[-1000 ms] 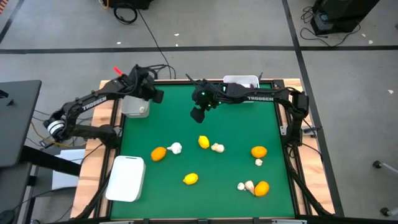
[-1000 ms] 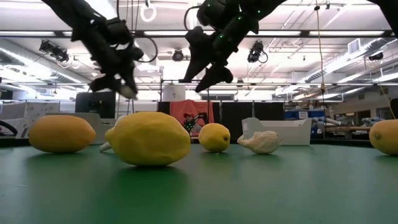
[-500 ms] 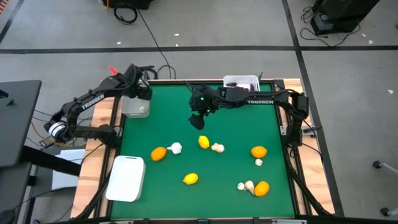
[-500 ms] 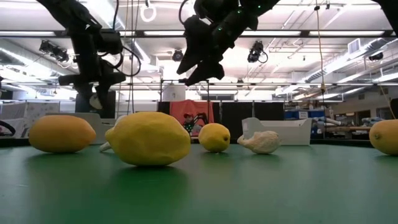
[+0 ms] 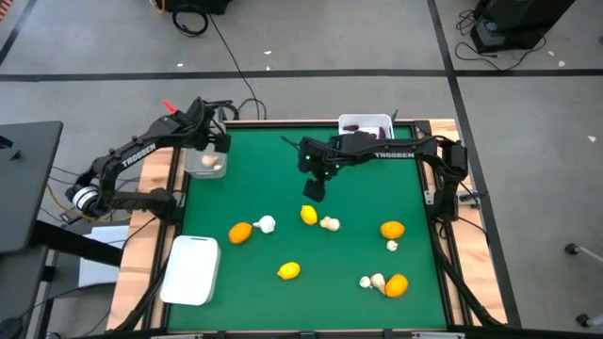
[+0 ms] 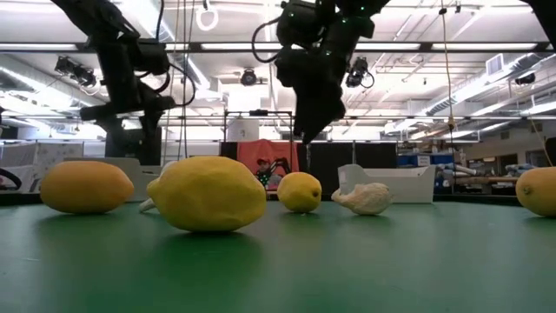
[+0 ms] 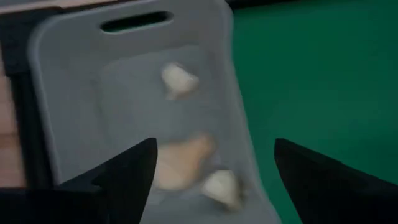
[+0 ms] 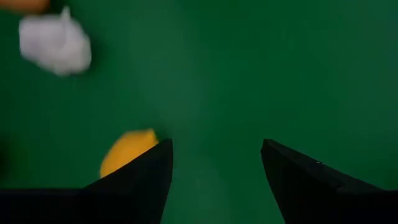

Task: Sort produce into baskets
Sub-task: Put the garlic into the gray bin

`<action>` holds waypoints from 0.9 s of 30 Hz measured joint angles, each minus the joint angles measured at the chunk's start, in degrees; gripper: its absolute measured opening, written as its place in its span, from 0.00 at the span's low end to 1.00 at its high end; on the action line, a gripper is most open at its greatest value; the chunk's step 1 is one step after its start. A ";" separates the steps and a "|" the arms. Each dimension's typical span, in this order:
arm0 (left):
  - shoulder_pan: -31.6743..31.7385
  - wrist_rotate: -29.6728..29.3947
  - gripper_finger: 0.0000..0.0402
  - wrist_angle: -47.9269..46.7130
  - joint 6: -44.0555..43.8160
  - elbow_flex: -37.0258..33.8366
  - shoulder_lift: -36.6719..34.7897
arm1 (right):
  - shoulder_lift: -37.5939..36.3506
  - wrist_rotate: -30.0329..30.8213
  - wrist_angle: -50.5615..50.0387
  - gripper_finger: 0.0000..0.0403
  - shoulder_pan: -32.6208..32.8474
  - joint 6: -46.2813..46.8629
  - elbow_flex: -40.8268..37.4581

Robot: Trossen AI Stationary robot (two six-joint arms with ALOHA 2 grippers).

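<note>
Left gripper (image 7: pixel 211 180) over grey basket (image 5: pixel 203 166), jaws wide, empty; garlic bulbs (image 7: pixel 180 81) inside. Right gripper (image 8: pixel 214 180), jaws apart, nears lemon (image 5: pixel 308 215): centre over it, then descend.

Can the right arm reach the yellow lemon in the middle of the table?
Probably yes. The right gripper hangs open just above the lemon, with nothing between them; the garlic sits beside it, apart.
</note>
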 joint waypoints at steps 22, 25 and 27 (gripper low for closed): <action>-37.24 2.70 0.68 14.31 -14.90 0.00 -0.29 | -3.80 -9.67 6.60 0.63 12.04 -2.09 -20.07; -39.19 2.37 0.68 15.46 -15.23 0.00 -0.29 | -3.72 -5.43 10.42 0.63 13.18 1.64 -22.65; -40.22 2.37 0.68 15.52 -14.54 0.00 -0.29 | -3.69 -2.41 12.53 0.63 13.72 2.87 -23.83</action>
